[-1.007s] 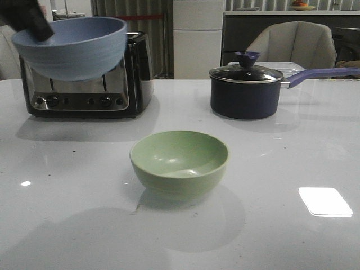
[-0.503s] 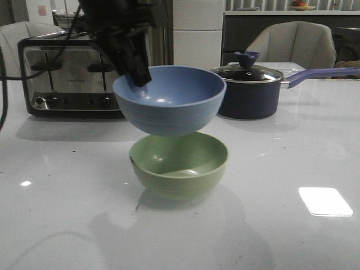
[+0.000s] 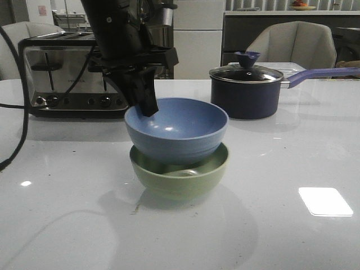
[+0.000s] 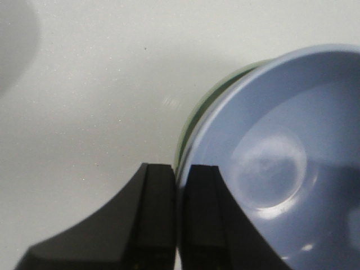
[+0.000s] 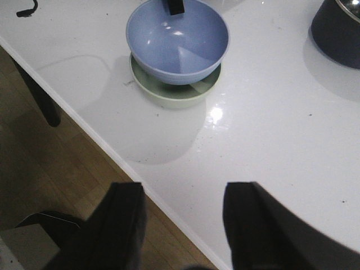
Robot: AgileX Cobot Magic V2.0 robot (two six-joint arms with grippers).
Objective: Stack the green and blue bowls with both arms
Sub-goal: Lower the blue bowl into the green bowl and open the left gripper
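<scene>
White tabletop (image 3: 292, 163) carries a toaster (image 3: 67, 79), a lidded saucepan (image 3: 246, 90), and the blue bowl (image 3: 177, 129) nested in the green bowl (image 3: 180, 177) near its middle. Left end effector (image 3: 147, 104) pinches the blue bowl's rim; right end effector (image 5: 183, 225) hangs wide apart, empty. Bowls look light, rigid and slightly glossy, probably not slippery; rim is the best hold.

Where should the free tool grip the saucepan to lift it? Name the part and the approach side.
Judging from the front view, take the saucepan by its long purple handle, coming from the robot's right. The handle juts out sideways, level and clear of the toaster and bowls, while the round body looks too wide for the right tool, and the glass lid is loose.
</scene>
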